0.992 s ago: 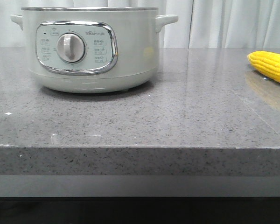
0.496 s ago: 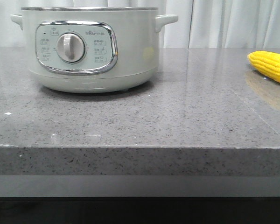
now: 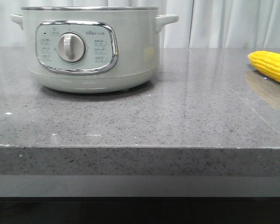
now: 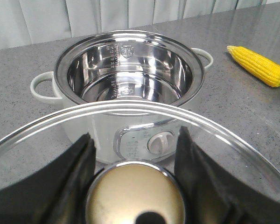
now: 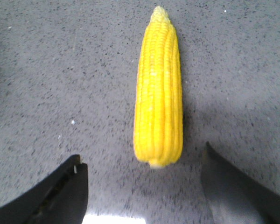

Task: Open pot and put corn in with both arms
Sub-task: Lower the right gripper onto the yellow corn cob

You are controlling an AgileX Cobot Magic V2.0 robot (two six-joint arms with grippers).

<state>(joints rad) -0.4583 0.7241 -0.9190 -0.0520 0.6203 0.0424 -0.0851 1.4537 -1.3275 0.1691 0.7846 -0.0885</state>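
I see the pot (image 3: 91, 49) open on the counter (image 3: 177, 116), far left. My left gripper (image 4: 136, 154) grips the glass lid (image 4: 214, 135) by its knob (image 4: 135, 196). Right gripper (image 5: 142, 186) spread wide above the corn (image 5: 159, 88), not touching; corn lies far right, well apart from pot.

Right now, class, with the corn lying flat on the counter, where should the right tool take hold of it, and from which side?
Grip the corn across its thick middle, coming straight down from above. It lies flat on the grey counter, long and narrow, tapering to a tip at its far end, so fingers closing on its long sides would likely hold best. The right tool is open, with the cob below its fingers.
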